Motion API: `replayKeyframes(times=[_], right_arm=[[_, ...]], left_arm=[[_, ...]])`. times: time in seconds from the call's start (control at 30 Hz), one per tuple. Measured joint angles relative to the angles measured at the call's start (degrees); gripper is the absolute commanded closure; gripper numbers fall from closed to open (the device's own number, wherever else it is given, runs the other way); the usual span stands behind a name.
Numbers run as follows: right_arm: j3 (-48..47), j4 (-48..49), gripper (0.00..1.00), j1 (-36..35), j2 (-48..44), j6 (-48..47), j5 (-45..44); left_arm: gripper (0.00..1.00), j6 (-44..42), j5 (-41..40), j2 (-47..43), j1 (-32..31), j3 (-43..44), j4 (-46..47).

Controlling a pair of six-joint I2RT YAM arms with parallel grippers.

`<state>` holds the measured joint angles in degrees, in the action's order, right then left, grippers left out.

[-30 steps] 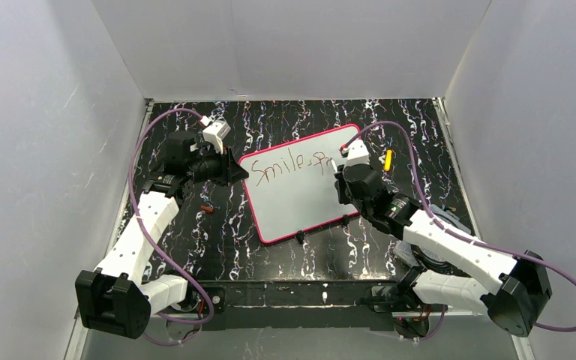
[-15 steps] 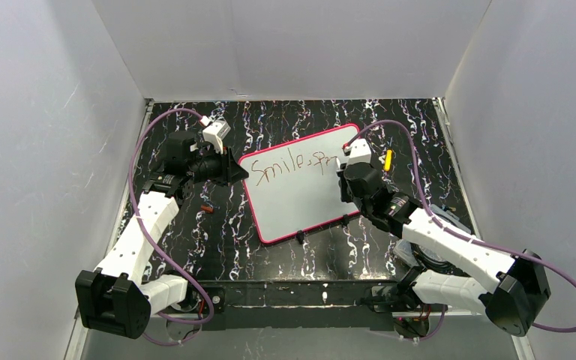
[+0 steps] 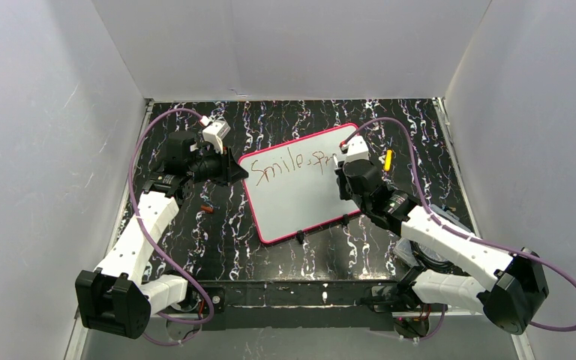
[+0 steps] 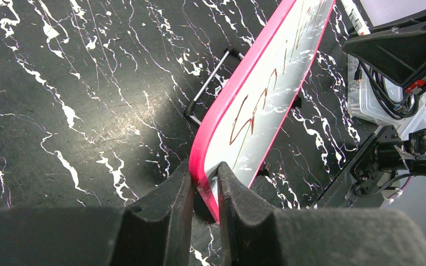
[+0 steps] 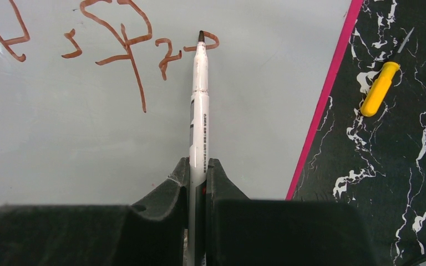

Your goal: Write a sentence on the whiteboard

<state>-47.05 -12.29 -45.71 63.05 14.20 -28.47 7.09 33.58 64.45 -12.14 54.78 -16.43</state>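
Note:
The whiteboard (image 3: pixel 300 191), glossy white with a pink-red frame, lies tilted mid-table. Red-brown lettering (image 3: pixel 289 163) reads "Smile," then the first letters of a further word along the top line. My left gripper (image 4: pixel 204 180) is shut on the board's far-left corner, one finger on each face. My right gripper (image 5: pixel 198 169) is shut on a white marker (image 5: pixel 199 111). The marker's dark tip touches the board at the end of the last stroke (image 5: pixel 205 41). In the top view the right gripper (image 3: pixel 343 166) is over the board's upper right part.
A yellow-handled tool (image 3: pixel 388 159) lies on the black marbled table just right of the board, also in the right wrist view (image 5: pixel 380 86). A small red-brown cap (image 3: pixel 207 208) lies left of the board. Black clip feet (image 3: pixel 298 237) stick out from the board's near edge. White walls enclose the table.
My right gripper has moved the marker a little to the right along the top line, and another stroke has appeared after "Smile,". The left gripper and board have not moved.

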Motion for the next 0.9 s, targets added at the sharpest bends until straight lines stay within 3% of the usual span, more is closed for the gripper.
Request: replayKeyframes(times=[0.5, 0.9], right_arm=[[2.03, 0.5, 0.99, 0.0, -1.18, 2.4, 3.58], [2.6, -0.7, 0.99, -0.07, -1.66, 3.89, 1.42]], left_arm=[[1.0, -0.02, 0.0, 0.0, 0.0, 0.0, -0.02], [1.0, -0.02, 0.0, 0.0, 0.0, 0.0, 0.0]])
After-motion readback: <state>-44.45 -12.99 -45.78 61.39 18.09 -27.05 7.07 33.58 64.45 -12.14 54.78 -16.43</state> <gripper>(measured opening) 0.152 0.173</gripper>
